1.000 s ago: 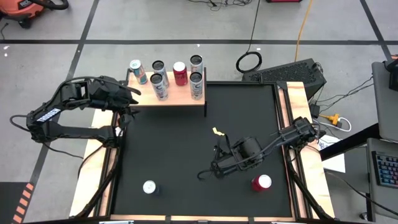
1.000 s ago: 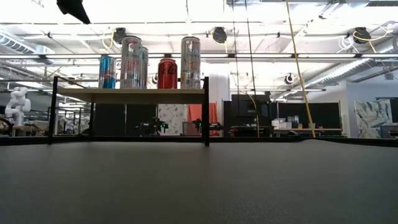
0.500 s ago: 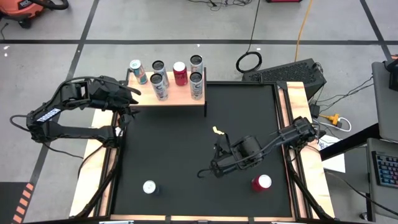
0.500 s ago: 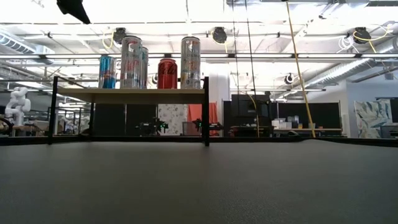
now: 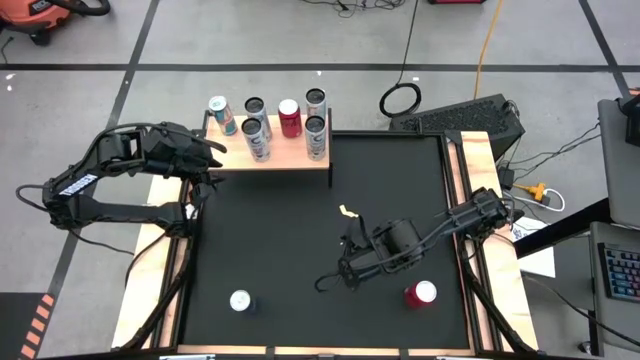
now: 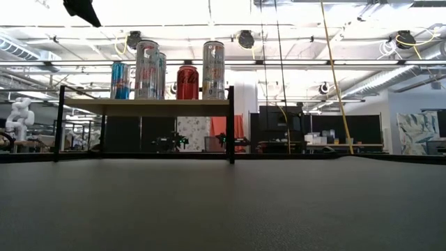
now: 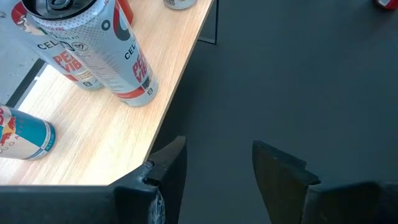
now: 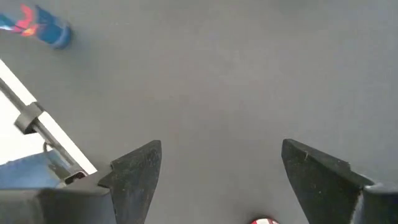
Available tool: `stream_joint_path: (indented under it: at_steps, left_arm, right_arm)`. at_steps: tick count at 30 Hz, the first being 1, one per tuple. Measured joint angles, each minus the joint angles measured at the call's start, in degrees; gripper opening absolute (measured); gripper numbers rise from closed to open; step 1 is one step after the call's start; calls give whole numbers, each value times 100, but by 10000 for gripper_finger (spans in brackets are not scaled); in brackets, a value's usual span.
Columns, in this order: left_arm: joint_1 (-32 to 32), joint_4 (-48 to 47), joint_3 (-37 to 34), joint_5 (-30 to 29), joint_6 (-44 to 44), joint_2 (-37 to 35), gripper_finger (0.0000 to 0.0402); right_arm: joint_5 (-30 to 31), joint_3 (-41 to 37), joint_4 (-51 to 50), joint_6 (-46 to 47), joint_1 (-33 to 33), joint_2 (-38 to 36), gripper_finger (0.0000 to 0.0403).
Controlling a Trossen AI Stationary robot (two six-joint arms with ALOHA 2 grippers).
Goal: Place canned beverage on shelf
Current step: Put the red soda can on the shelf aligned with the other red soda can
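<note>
Black surface (image 5: 270, 240) carries the shelf (image 5: 290, 160) upper centre, six cans on it; red can (image 5: 420, 293) lower right. Right gripper (image 5: 335, 280) jaws wide open, empty, beside it: should straddle it squarely. Left gripper (image 5: 215, 160) jaws parted, empty

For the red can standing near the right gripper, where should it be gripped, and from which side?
Grip the red can around its round side wall at mid-height, coming in level from the open right gripper side. It stands upright with bare black mat around it, so the fingers can straddle it.
</note>
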Motion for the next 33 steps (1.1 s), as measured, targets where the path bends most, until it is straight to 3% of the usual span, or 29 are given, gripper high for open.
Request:
stream_joint_path:
  at_steps: [10,21,33]
  left_arm:
    - [2,-6,0,-1,-19,2,180]
    - [0,-12,-1,-1,-19,0,180]
    - [0,-12,-1,-3,-19,2,180]
  right_arm:
    - [-180,0,1137,-379,0,0,316]
    - [-592,0,967,-640,77,0,316]
    - [-571,0,1486,-895,175,2,316]
